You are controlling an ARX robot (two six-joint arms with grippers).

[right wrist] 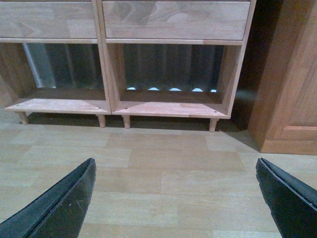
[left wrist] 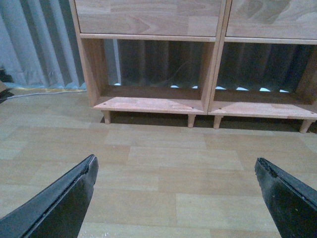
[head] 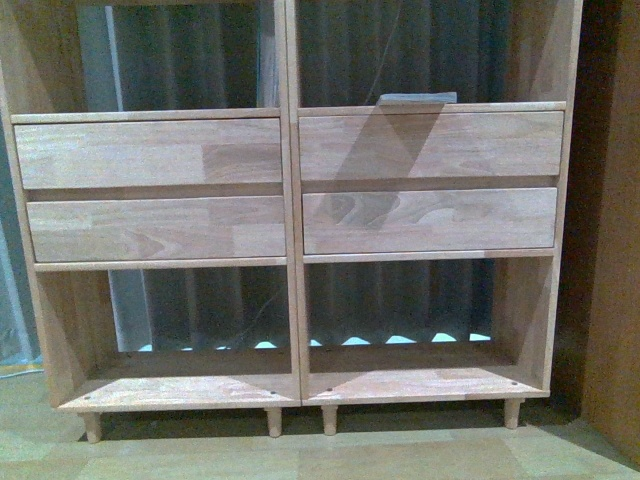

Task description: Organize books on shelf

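Observation:
The light wood shelf (head: 290,190) fills the front view, with four drawer fronts and open bays above and below. A thin flat book (head: 418,98) lies on the board above the upper right drawer; only its edge shows. The teal book is out of view. The shelf's lower bays also show in the left wrist view (left wrist: 213,74) and the right wrist view (right wrist: 101,64). My left gripper (left wrist: 176,171) is open and empty above bare floor. My right gripper (right wrist: 176,171) is open and empty above bare floor. Neither arm shows in the front view.
Pale wood-plank floor (left wrist: 163,163) lies between the grippers and the shelf. An orange-brown panelled cabinet (right wrist: 292,74) stands right of the shelf. A grey curtain (left wrist: 39,44) hangs behind and left of the shelf. The shelf stands on short peg legs (head: 273,421).

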